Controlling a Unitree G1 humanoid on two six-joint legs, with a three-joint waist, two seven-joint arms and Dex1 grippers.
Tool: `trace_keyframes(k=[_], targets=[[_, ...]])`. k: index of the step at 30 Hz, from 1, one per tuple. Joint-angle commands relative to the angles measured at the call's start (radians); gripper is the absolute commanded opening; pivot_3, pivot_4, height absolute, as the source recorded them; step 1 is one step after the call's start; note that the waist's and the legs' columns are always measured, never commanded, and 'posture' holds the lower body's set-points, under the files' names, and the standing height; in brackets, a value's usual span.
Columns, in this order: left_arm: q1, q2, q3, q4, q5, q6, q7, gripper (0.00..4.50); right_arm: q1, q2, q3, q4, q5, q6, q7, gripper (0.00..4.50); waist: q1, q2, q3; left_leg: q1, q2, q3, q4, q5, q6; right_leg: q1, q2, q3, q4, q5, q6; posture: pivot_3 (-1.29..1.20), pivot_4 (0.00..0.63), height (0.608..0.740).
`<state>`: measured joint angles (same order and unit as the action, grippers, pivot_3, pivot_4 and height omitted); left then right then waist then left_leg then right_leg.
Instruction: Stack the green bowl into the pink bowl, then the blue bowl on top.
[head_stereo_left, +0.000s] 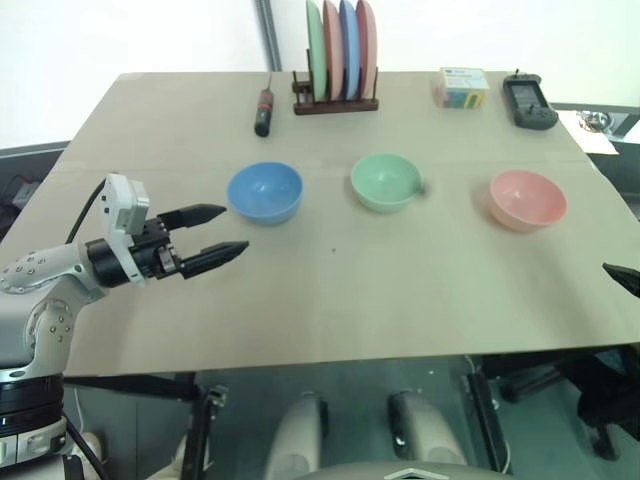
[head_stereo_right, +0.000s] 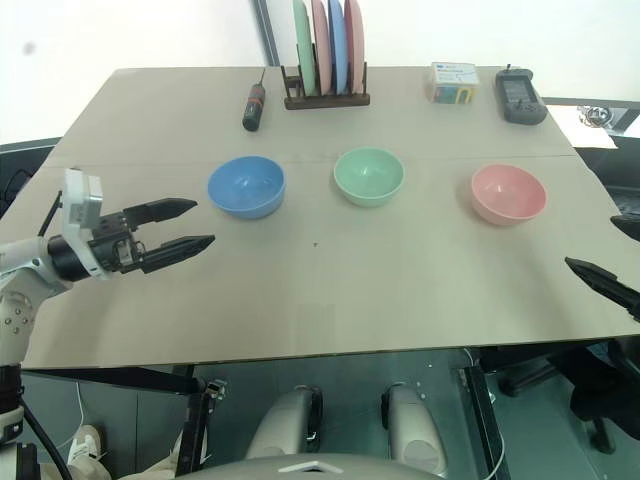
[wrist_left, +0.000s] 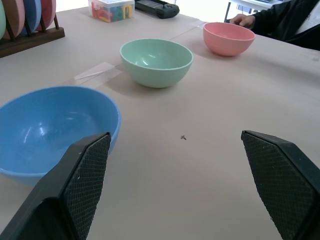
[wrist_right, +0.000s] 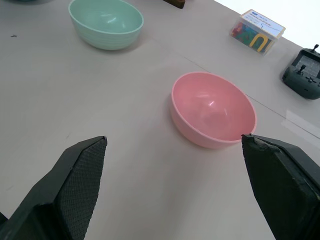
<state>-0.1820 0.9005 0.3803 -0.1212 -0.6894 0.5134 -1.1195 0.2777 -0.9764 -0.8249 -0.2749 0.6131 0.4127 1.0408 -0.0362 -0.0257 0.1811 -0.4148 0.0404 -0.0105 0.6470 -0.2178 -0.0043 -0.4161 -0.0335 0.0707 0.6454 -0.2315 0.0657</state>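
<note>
The three bowls stood in one row across the middle of the bench (head_stereo_left: 330, 300), well apart from one another and none yet stacked: the small round light-blue plastic bowl (head_stereo_left: 265, 192) toward the left edge, the small round pale mint-green plastic bowl (head_stereo_left: 385, 181) in the centre, and the small round salmon-pink plastic bowl (head_stereo_left: 527, 198) toward the right edge. The first move concerned the pink bowl, which had to travel toward the centre to reach the green bowl. The left gripper (head_stereo_left: 218, 235) hovered over the bench near the left edge, fingers spread wide and holding nothing, pointing toward the blue bowl just beside it; the green bowl lay beyond the blue one on that side. The right gripper (head_stereo_right: 590, 268) sat at the right edge, likewise wide open and empty, with the pink bowl nearest and the green bowl farther in. Being round, the bowls offered no preferred grasp axis. Judged from this layout, the green bowl lay at some distance from both grippers, neither being clearly nearer.
</note>
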Motion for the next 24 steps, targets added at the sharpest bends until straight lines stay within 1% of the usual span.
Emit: trace_keyframes(k=[1,6,9,11,12,13,14,18,20,22,23,24], targets=[[-0.014,-0.007,-0.009,-0.030,-0.017,0.000,-0.006,4.44,-0.031,-0.008,0.006,-0.008,-0.019,-0.006,-0.024,4.50,0.000,0.000,0.000,0.000,0.000,0.000,0.000,0.000,0.000,0.000,0.000,0.000,0.000,0.000,0.000,0.00,0.150,0.740],[-0.033,-0.030,-0.031,-0.054,-0.052,0.019,-0.021,4.44,-0.123,-0.009,0.118,-0.030,-0.081,-0.005,-0.116,4.50,-0.002,0.000,0.000,0.000,0.000,0.000,0.001,0.000,0.000,0.000,0.000,0.000,0.000,0.000,0.000,0.00,0.150,0.740],[-0.045,-0.041,-0.046,-0.069,-0.068,0.016,-0.046,4.44,-0.159,-0.004,0.200,-0.049,-0.177,-0.039,-0.189,4.50,-0.002,0.000,0.000,0.000,0.000,0.000,0.000,0.000,0.000,0.000,0.000,0.000,0.000,0.000,0.000,0.00,0.150,0.740],[-0.059,-0.057,-0.076,-0.093,-0.077,0.010,-0.064,4.44,-0.248,-0.001,0.309,-0.040,-0.198,0.030,-0.253,4.50,-0.002,0.000,0.000,0.000,0.000,0.000,0.000,0.000,0.000,0.000,0.000,0.000,0.000,0.000,0.000,0.00,0.150,0.740],[-0.070,-0.073,-0.098,-0.117,-0.086,0.010,-0.069,4.44,-0.323,0.004,0.397,-0.012,-0.227,0.063,-0.279,4.50,-0.002,0.000,0.000,0.000,0.000,0.000,0.000,0.000,0.000,0.000,0.000,0.000,0.000,0.000,0.000,0.00,0.150,0.740],[-0.077,-0.083,-0.113,-0.133,-0.093,0.010,-0.071,4.44,-0.375,0.006,0.459,0.009,-0.249,0.085,-0.296,4.50,-0.005,0.000,0.000,0.000,0.000,0.001,0.001,0.000,0.000,0.000,0.000,0.001,0.000,0.000,0.000,0.00,0.150,0.740],[-0.083,-0.094,-0.124,-0.146,-0.099,0.012,-0.072,4.44,-0.424,0.012,0.513,0.035,-0.277,0.094,-0.310,4.50,-0.006,0.000,0.000,0.000,0.000,0.001,0.001,0.000,0.000,0.000,0.000,0.001,0.000,0.000,0.000,0.00,0.150,0.740],[-0.104,-0.105,-0.157,-0.176,-0.109,0.002,-0.113,4.44,-0.713,0.118,0.801,0.281,-0.498,0.087,-0.408,4.50,-0.011,0.000,0.000,0.000,0.000,0.001,0.002,0.000,0.000,-0.001,0.001,0.001,0.002,0.003,-0.003,0.00,0.150,0.740],[-0.106,-0.100,-0.155,-0.187,-0.118,0.008,-0.118,4.44,-0.802,0.162,0.882,0.412,-0.568,0.067,-0.421,4.50,-0.008,0.000,0.000,0.001,0.000,0.001,0.001,0.000,0.000,-0.001,0.002,0.001,0.002,0.003,-0.004,0.00,0.150,0.740],[-0.102,-0.096,-0.148,-0.203,-0.133,0.021,-0.113,4.44,-0.862,0.189,0.929,0.527,-0.625,0.036,-0.439,4.50,-0.001,0.000,0.000,-0.002,0.000,0.000,0.000,0.000,0.000,-0.003,0.002,0.001,0.002,0.003,-0.004,0.00,0.150,0.740],[-0.095,-0.091,-0.139,-0.214,-0.141,0.028,-0.107,4.50,-0.894,0.203,0.951,0.594,-0.657,0.018,-0.457,3.94,0.003,0.000,0.001,-0.003,0.000,0.000,0.000,0.000,0.000,-0.004,0.002,0.001,0.002,0.005,-0.001,0.00,0.150,0.740],[-0.083,-0.084,-0.126,-0.223,-0.147,0.038,-0.100,4.50,-0.925,0.219,0.967,0.653,-0.675,0.008,-0.464,3.63,0.005,0.000,0.001,-0.005,-0.001,0.000,0.000,0.000,0.000,-0.005,0.001,0.001,0.002,0.005,-0.001,0.00,0.150,0.740]])
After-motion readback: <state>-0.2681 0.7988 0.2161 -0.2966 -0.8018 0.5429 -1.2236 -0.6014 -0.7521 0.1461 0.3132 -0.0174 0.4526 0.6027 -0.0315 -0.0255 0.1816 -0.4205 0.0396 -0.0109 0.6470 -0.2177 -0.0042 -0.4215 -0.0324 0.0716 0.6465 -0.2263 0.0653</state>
